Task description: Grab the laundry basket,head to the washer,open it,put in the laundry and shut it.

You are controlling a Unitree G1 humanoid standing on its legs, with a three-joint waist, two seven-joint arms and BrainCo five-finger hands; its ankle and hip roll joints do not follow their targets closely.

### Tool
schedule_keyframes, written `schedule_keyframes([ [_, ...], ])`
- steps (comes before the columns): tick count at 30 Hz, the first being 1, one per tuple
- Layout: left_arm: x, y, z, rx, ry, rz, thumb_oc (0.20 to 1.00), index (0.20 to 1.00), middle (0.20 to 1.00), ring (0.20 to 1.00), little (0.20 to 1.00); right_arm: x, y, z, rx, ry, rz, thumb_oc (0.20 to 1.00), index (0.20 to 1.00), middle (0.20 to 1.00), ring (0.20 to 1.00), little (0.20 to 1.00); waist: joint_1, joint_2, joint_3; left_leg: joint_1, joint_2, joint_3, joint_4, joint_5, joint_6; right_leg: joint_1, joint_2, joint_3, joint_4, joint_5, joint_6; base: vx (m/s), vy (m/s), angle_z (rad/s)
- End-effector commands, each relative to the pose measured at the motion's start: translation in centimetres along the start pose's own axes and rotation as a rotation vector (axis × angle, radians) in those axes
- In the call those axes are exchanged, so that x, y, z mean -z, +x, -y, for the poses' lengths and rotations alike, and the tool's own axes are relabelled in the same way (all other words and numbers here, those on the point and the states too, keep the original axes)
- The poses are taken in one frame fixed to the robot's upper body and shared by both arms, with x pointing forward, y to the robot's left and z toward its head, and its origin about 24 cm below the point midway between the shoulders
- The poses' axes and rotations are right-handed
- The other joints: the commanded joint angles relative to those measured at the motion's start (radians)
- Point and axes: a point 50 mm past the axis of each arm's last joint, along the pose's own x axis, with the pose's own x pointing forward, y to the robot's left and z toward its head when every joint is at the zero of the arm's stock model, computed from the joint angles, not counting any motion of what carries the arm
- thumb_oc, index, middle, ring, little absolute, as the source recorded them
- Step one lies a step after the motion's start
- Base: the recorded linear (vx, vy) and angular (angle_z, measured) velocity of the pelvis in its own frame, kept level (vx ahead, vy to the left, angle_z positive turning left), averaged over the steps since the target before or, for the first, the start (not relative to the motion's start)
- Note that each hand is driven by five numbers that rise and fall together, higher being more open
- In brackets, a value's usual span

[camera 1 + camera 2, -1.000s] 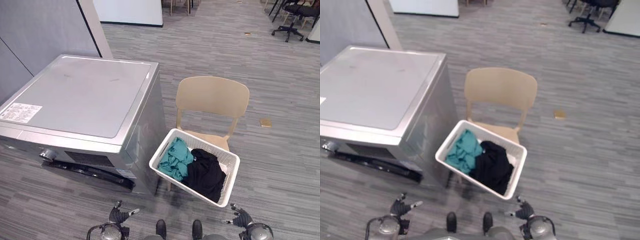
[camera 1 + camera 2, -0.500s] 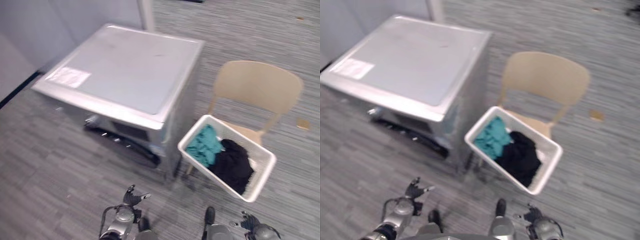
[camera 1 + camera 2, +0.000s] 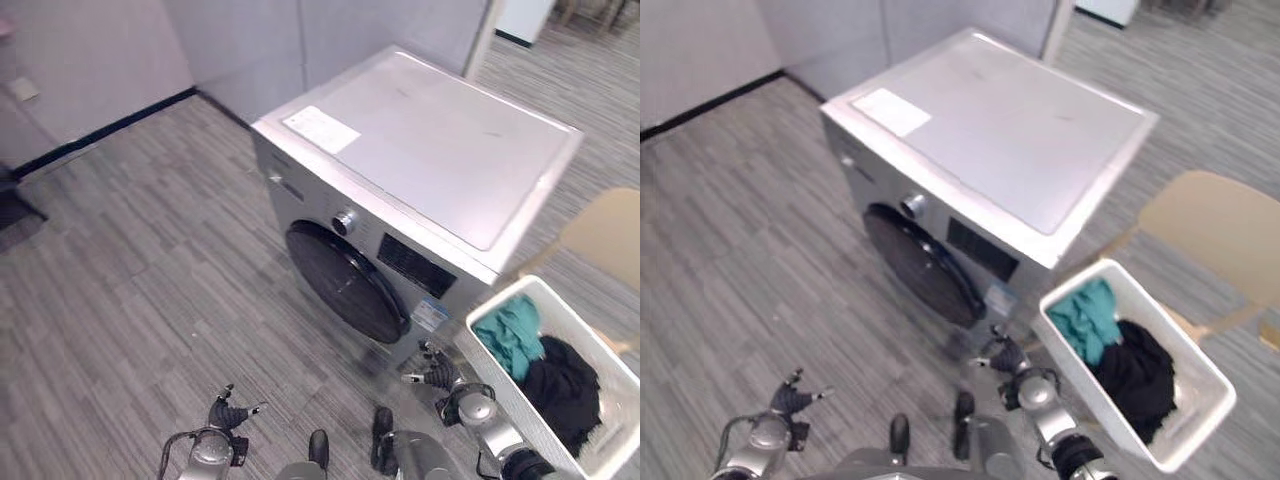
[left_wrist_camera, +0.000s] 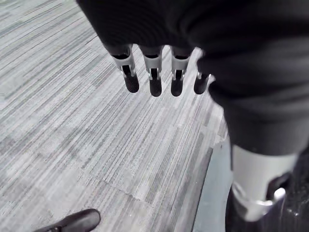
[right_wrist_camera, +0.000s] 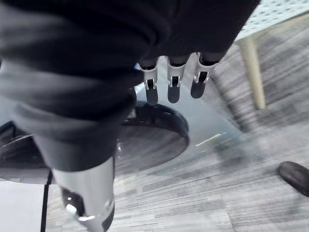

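- The left hand (image 3: 228, 416) hangs low over the grey floor (image 3: 130, 260), well out in front of the washer (image 3: 420, 180), its fingers (image 4: 153, 77) straight and spread, holding nothing.
- The right hand (image 3: 438, 375) is raised just in front of the washer's lower front corner, near the round door (image 3: 345, 283). Its fingers (image 5: 173, 79) are straight and loose, apart from the door and empty.
- The door, dark and round, is ajar, its right edge standing out from the washer's front.
- Above the door sits a silver knob (image 3: 345, 221) with a dark panel (image 3: 418, 266) beside it.
- The laundry basket (image 3: 1212, 375), white with perforated walls, rests on the chair (image 3: 1210, 230) just beside the washer's side, close to the right hand but not touched by it.
- In the basket a teal garment (image 3: 1085, 318) lies at the end nearer the washer and a black garment (image 3: 1135, 375) next to it, the two touching.
- The washer's flat grey top carries a white label (image 3: 320, 128) near its front corner.
- Behind the washer stands a grey wall (image 3: 240, 40).
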Motion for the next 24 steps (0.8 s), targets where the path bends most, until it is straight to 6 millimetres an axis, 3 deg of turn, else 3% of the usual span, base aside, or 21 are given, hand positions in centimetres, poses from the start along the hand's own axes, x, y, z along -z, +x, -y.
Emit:
schedule_keyframes([
  [1, -2.3, 0.6, -1.1, -0.055, -0.027, 0.091, 1.000, 1.000, 1.000, 1.000, 1.000, -2.2, 0.3, 1.0, 0.052, 0.000, 0.111, 1.000, 1.000, 1.000, 1.000, 1.000, 0.009, -0.005, 0.003, -0.059, -0.013, 0.012, 0.066, -0.078, -0.020, 0.107, -0.019, 0.039, -0.121, -0.055, 0.073, 0.09, -0.020, 0.25],
  [5, -0.4, 0.1, -0.8, -0.060, -0.017, 0.035, 1.000, 1.000, 1.000, 1.000, 1.000, -5.0, 0.6, 2.7, 0.152, -0.085, 0.224, 1.000, 1.000, 1.000, 1.000, 1.000, 0.027, 0.012, -0.024, -0.044, -0.016, 0.008, 0.032, -0.061, -0.018, 0.147, -0.026, 0.024, -0.193, -0.040, 0.073, 0.09, -0.010, 0.05],
  [11, -0.1, -0.1, -0.7, -0.063, -0.006, 0.030, 1.000, 1.000, 1.000, 1.000, 1.000, -6.2, 0.9, 3.6, 0.211, -0.087, 0.260, 1.000, 1.000, 1.000, 1.000, 1.000, 0.040, 0.022, -0.026, -0.029, -0.017, 0.009, -0.006, -0.046, -0.018, 0.173, -0.031, 0.018, -0.235, -0.029, 0.079, 0.02, 0.007, 0.04],
  [18, -0.4, 0.0, -0.7, -0.054, 0.002, 0.042, 1.000, 1.000, 1.000, 1.000, 1.000, -6.8, 2.0, 2.5, 0.167, 0.027, 0.236, 1.000, 1.000, 1.000, 1.000, 1.000, 0.066, 0.034, -0.006, -0.039, -0.017, 0.005, -0.014, -0.039, -0.018, 0.172, -0.040, 0.008, -0.258, -0.016, 0.086, -0.02, 0.013, 0.02],
  [24, -0.8, 0.3, -1.1, -0.061, 0.004, 0.044, 1.000, 1.000, 1.000, 1.000, 1.000, -10.4, 2.7, -0.7, 0.010, 0.145, 0.330, 1.000, 1.000, 1.000, 1.000, 1.000, 0.109, 0.033, 0.021, -0.076, -0.014, -0.001, -0.008, -0.027, -0.018, 0.144, -0.046, 0.002, -0.255, -0.008, 0.089, -0.05, 0.022, -0.04],
])
